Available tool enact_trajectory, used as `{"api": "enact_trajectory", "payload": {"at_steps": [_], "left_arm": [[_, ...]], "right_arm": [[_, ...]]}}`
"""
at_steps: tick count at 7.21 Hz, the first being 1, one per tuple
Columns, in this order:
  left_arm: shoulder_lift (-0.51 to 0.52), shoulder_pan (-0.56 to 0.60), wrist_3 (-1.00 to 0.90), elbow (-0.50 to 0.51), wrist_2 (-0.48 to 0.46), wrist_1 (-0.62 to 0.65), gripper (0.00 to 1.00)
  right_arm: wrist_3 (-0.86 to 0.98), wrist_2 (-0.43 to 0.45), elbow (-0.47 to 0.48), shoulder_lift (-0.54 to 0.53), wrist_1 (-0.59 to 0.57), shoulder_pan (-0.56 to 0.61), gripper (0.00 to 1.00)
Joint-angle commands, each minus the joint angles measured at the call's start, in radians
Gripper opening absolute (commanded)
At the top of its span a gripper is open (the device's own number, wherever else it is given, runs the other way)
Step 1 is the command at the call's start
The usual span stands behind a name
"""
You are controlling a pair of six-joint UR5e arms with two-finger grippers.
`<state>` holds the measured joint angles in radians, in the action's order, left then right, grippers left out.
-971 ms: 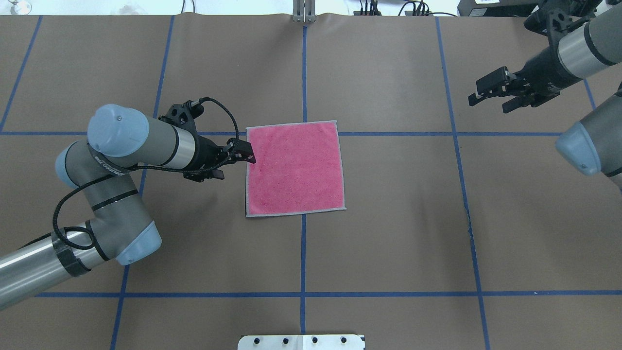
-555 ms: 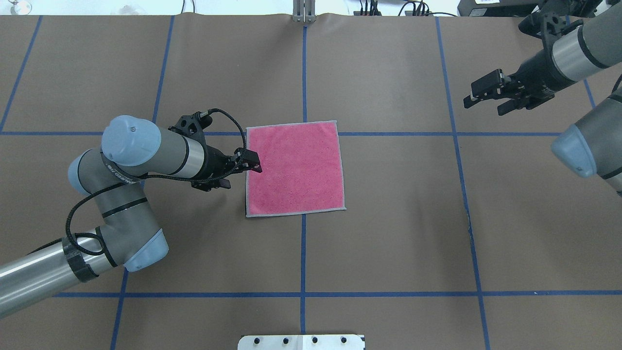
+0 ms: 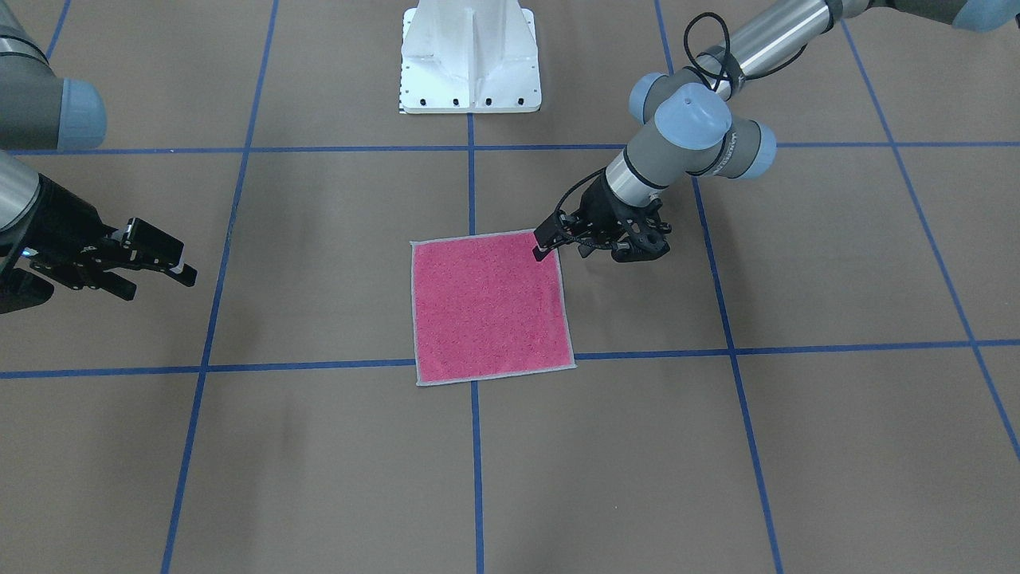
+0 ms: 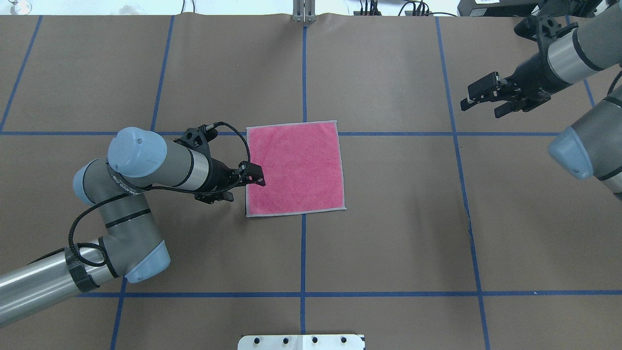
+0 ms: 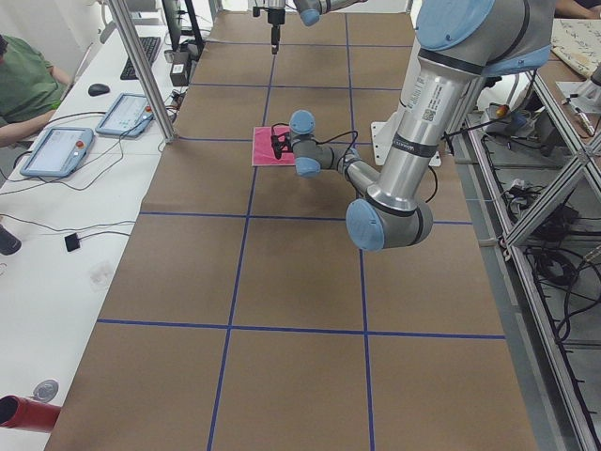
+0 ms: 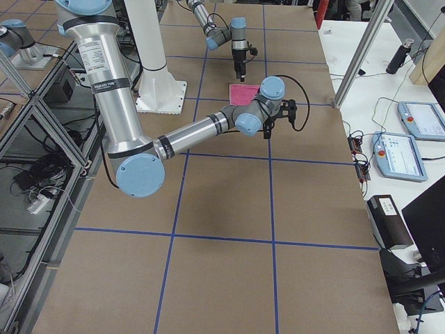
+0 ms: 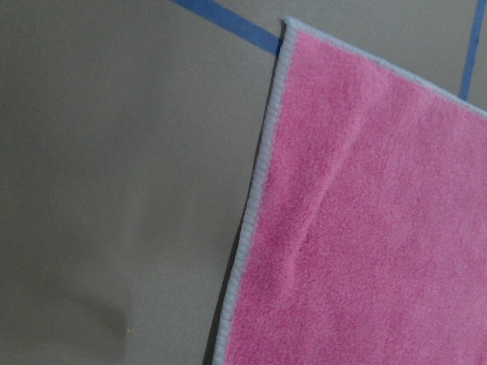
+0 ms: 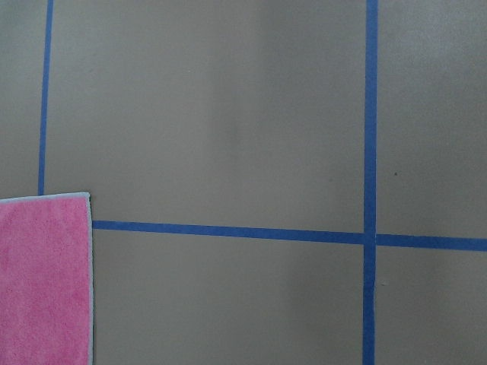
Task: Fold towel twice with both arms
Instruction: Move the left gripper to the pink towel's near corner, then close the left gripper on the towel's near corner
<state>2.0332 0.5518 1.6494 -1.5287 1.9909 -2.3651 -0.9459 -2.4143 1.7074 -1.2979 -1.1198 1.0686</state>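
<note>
The towel (image 4: pixel 295 167) lies flat and unfolded at the table's middle, pink face up, with its light-grey hem showing all round. In the front-facing view the towel (image 3: pixel 490 307) looks the same. My left gripper (image 4: pixel 240 187) is open, low at the towel's left edge towards the near-left corner, with one finger (image 4: pixel 255 177) over the pink cloth and the other off it. The left wrist view shows the towel's hem and pink pile (image 7: pixel 365 228). My right gripper (image 4: pixel 483 103) hangs open and holds nothing, far off at the table's back right; its wrist view catches a towel corner (image 8: pixel 42 281).
Brown paper with a grid of blue tape lines (image 4: pixel 303 253) covers the table. The white pedestal base (image 3: pixel 470 56) stands at the robot's side. A side desk with tablets (image 5: pixel 56 150) and a seated person (image 5: pixel 23 85) lies beyond the far edge.
My left gripper has slid along the towel's left edge towards the robot's side. The right gripper drifted slightly left and nearer. The towel has not moved.
</note>
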Motion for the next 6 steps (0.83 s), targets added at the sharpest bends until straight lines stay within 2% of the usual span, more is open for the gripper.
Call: {"api": "enact_trajectory", "payload": {"at_steps": [1,4,6], "left_arm": [[-0.001,-0.024,0.004,-0.001,0.0,0.001,0.97],[0.007,-0.038,0.033,0.001,0.0,0.001,0.77],[0.007,-0.044,0.033,0.002,0.0,0.001,0.75]], "right_arm": [[-0.004,0.0,0.0,0.0,0.0,-0.001,1.0],[-0.004,0.0,0.0,0.0,-0.002,-0.001,1.0],[-0.005,0.0,0.001,0.0,0.0,-0.001,1.0]]}}
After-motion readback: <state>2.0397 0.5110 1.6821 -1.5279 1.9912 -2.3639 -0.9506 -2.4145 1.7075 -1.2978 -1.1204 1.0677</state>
